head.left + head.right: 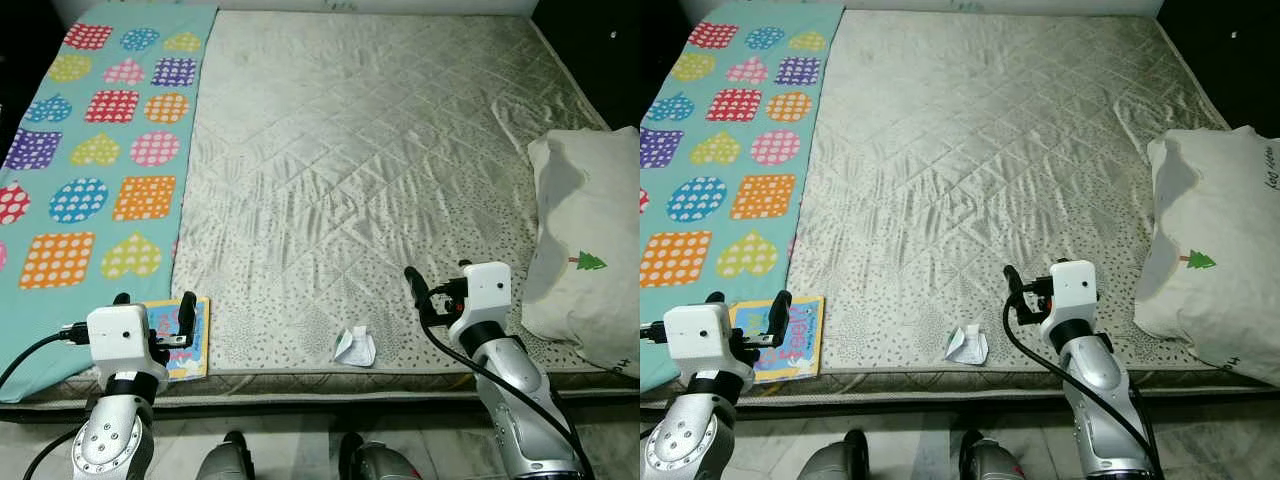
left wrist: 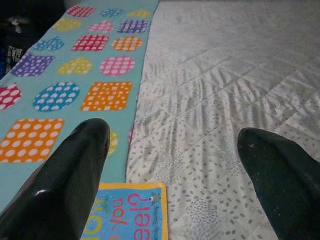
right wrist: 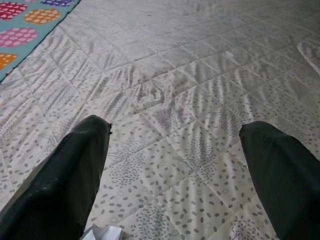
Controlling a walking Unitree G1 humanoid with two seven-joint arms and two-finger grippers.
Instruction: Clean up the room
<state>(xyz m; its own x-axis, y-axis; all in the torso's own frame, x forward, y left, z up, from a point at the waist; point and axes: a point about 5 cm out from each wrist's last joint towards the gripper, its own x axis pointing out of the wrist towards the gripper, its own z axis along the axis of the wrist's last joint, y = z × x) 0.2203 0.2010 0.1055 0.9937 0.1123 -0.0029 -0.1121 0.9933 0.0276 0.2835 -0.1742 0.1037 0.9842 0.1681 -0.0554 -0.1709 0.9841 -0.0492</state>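
A crumpled white paper [image 1: 355,346] lies on the grey quilted mattress [image 1: 370,150] near its front edge. A colourful children's book [image 1: 188,338] rests at the front left, half on the teal blanket [image 1: 100,150] printed with hearts and squares. My left gripper [image 1: 155,305] hovers open well above the book [image 2: 132,215], with nothing between its fingers. My right gripper [image 1: 440,285] stands open over the mattress, right of the paper [image 3: 102,232] and a little behind it, holding nothing.
A white pillow [image 1: 590,250] with a small green tree print lies at the bed's right edge, partly overhanging. The bed's front edge runs just before my feet [image 1: 225,460]. Dark floor flanks the bed on both sides.
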